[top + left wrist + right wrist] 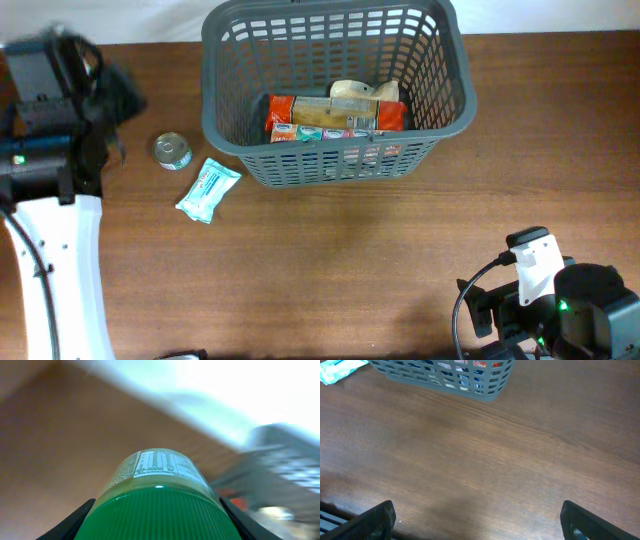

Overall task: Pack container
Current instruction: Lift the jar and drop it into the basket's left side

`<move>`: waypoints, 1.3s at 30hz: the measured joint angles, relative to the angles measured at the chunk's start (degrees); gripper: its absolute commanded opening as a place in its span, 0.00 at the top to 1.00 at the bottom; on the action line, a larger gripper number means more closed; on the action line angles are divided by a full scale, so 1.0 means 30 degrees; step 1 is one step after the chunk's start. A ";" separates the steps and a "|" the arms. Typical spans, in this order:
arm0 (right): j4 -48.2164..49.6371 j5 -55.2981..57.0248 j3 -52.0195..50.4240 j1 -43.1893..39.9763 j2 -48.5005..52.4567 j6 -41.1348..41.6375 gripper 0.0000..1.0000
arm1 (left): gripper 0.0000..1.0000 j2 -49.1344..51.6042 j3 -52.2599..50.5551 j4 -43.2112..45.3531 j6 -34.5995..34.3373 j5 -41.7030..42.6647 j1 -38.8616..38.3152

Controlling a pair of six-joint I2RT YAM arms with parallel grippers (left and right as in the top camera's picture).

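The container [335, 80], a large dark-grey slotted basket, stands at the back middle of the table. Inside it lie a red packet [335, 115] and a beige item [358, 92]. In the left wrist view my left gripper [157, 515] is shut on a jar with a ribbed green lid [157, 510] and a white printed label; a black finger [75, 520] presses each side of the lid. From overhead the left arm [60, 100] is at the far left and hides the jar. My right gripper [480, 522] is open over bare wood, near the front right.
A small tin can [172, 150] and a blue-white packet [208, 189] lie on the table left of the basket. The right arm's wrist [560, 300] sits at the front right corner. The basket's near wall [445, 375] shows at the top of the right wrist view.
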 measured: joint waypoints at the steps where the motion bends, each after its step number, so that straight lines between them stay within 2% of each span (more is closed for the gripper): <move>1: 0.0007 0.0000 0.0000 0.0000 0.0000 0.0000 0.01 | 0.98 0.0095 0.0809 0.0328 0.0335 0.0255 -0.0466; 6: 0.0007 0.0000 0.0000 0.0000 0.0000 0.0000 0.01 | 0.99 0.2157 0.4532 0.1450 0.1763 0.0969 -0.3417; 12: 0.0007 0.0000 0.0007 0.0000 0.0000 0.0000 0.01 | 0.98 0.7774 0.7825 0.1639 0.2892 0.0889 -0.6433; 17: 0.0007 0.0000 0.0000 0.0000 0.0000 0.0000 0.01 | 0.98 1.1446 0.8451 0.1523 0.3147 0.0860 -0.7482; 24: 0.0000 0.0000 0.0007 0.0000 0.0000 -0.0007 0.01 | 0.98 1.2888 0.8451 0.0867 0.3446 -0.0284 -0.7956; 25: 0.0000 0.0000 0.0007 0.0000 0.0000 0.0000 0.01 | 0.94 1.2888 0.8488 0.0772 0.3446 -0.0393 -0.7970; 26: 0.0000 0.0000 0.0007 0.0000 0.0000 0.0007 0.01 | 0.77 1.2888 0.8561 0.0743 0.3461 -0.0517 -0.7985; 27: 0.0000 0.0000 0.0000 0.0000 0.0000 -0.0015 0.01 | 0.50 1.2888 0.8633 0.0714 0.3490 -0.0576 -0.7985; 28: 0.0000 0.0000 0.0000 0.0000 0.0000 -0.0007 0.01 | 0.28 1.2888 0.8692 0.0685 0.3497 -0.0641 -0.7985; 29: 0.0000 0.0000 0.0000 0.0000 0.0000 0.0000 0.01 | 0.22 1.2888 0.8765 0.0612 0.3592 -0.0678 -0.7985; 35: 0.0000 0.0000 0.0007 0.0000 0.0000 0.0000 0.01 | 0.20 1.2888 1.0724 -0.1792 0.3643 -0.0991 -0.7985; 39: -0.0007 0.0000 0.0000 0.0000 0.0000 0.0007 0.01 | 0.14 1.2815 1.3231 -0.3949 0.3577 -0.1909 -0.8021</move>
